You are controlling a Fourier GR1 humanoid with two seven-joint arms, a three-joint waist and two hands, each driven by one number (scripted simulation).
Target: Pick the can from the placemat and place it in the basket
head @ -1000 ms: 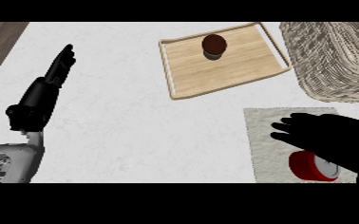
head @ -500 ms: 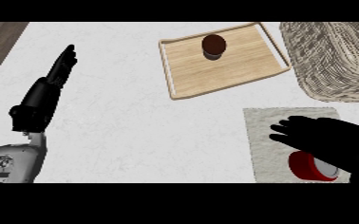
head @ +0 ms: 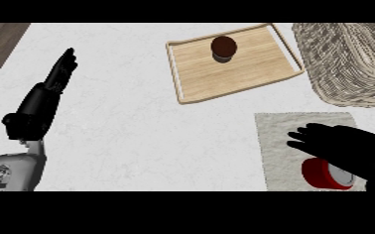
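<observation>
The red can (head: pixel 326 174) sits on the grey placemat (head: pixel 282 144), near right on the desk. My right hand (head: pixel 338 144) is over it, fingers spread, holding nothing. If I close off-centre, the can may tip. The basket (head: pixel 338 62) waits far right.

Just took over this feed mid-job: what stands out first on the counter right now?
The right robot hand at lower right, spread over the red can lying on the grey placemat. Behind it, the wicker basket fills the upper right corner, with a wooden tray beside it carrying a dark brown cup. The left robot hand rests open at the left edge.
</observation>
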